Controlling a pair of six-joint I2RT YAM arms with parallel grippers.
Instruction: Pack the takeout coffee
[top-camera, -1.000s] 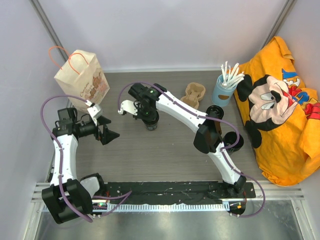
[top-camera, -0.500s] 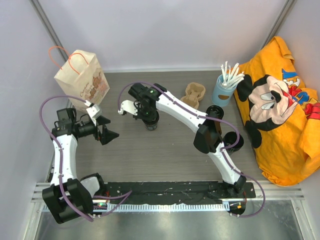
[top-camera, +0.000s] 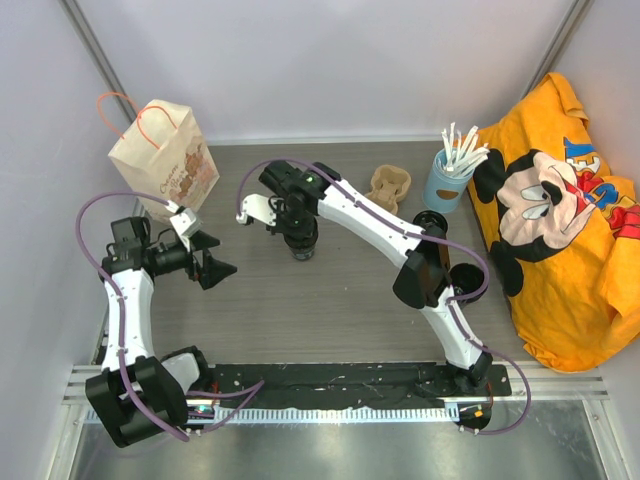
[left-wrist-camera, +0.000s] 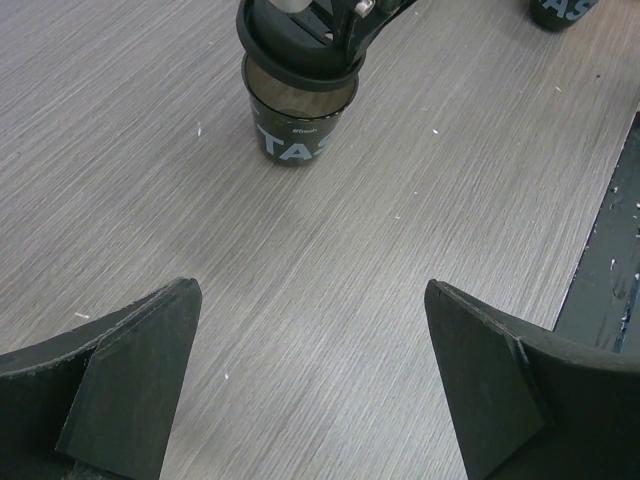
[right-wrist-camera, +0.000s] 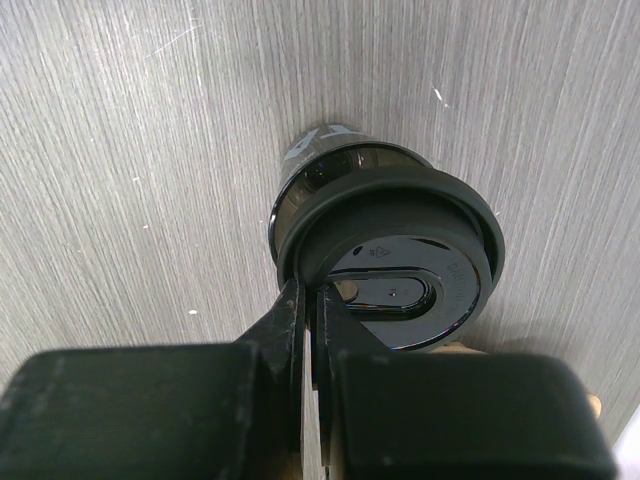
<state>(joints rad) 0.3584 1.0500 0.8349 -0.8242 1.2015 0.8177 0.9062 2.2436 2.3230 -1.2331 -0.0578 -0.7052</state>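
At table centre, right gripper (right-wrist-camera: 310, 300) was pinched tight on the rim of a flat black plastic lid (right-wrist-camera: 400, 270). The lid sat skewed over a dark translucent lettered cup (left-wrist-camera: 295, 130). Left gripper (left-wrist-camera: 310, 290) hung wide, holding nothing, facing that cup. Off right, small round black takeout coffee cup (top-camera: 428, 222) stood uncovered near moulded cardboard carrier (top-camera: 388, 187), not packed. Risk: pressing the off-centre lid could tip the cup or leave the lid unseated.

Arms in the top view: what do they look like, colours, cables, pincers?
The left arm and right arm are white shells with black joints, each trailing a purple cable. The left pincer has black wedge-shaped fingers; the right pincer, flat black ones.
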